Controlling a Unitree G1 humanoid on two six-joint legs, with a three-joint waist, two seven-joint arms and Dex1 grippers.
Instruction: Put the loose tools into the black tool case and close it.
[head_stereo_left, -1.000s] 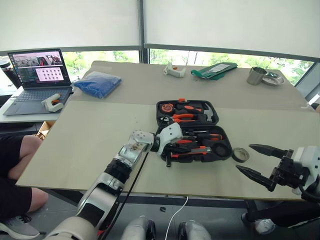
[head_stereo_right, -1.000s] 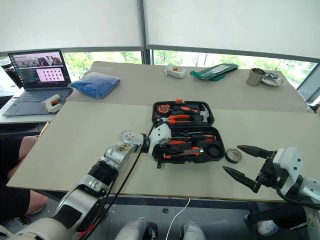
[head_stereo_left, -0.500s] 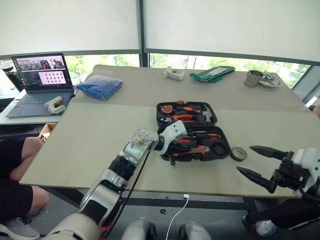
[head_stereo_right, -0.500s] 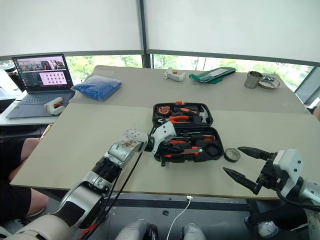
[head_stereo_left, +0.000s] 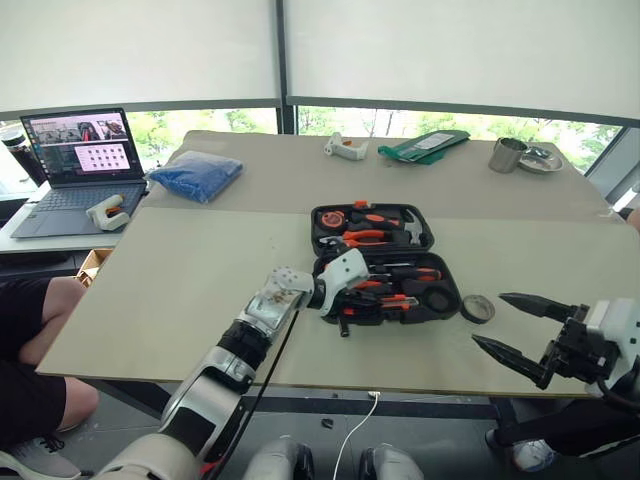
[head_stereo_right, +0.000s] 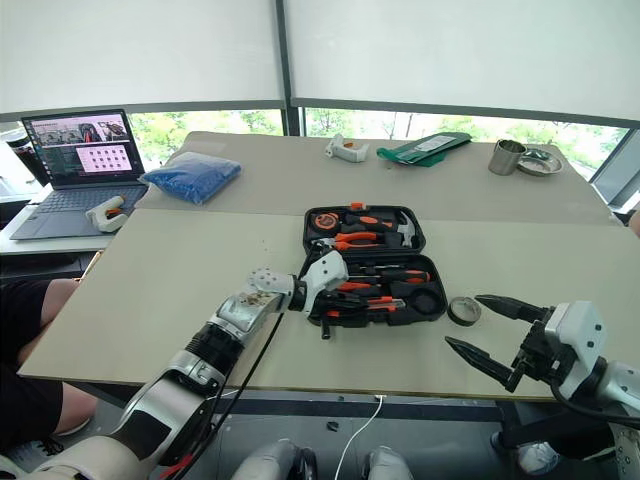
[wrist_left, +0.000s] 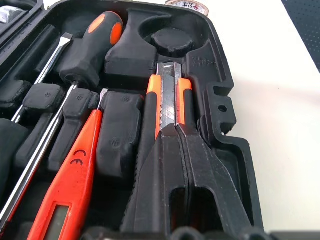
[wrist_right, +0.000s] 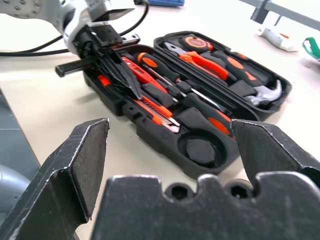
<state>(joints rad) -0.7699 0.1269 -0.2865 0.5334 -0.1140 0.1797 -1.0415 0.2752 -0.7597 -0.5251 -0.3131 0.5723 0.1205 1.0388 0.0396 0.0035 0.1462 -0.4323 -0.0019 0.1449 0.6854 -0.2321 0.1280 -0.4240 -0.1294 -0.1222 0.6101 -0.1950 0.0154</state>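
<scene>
The black tool case (head_stereo_left: 385, 262) lies open near the middle of the table (head_stereo_left: 170, 270), lid section on the far side. In its near tray rest an orange-black utility knife (wrist_left: 167, 102), a small all-orange screwdriver (wrist_left: 70, 185) and an orange-and-black-handled screwdriver (wrist_left: 90, 42). The left gripper (wrist_left: 176, 131), fingers pressed together with nothing between them, rests its tips on the knife at the tray's left end. The small dark tape roll (head_stereo_left: 479, 309) lies on the table just beside the case's right end. The right gripper (head_stereo_left: 520, 330), fingers spread wide and empty, hangs near the roll at the table's front edge.
</scene>
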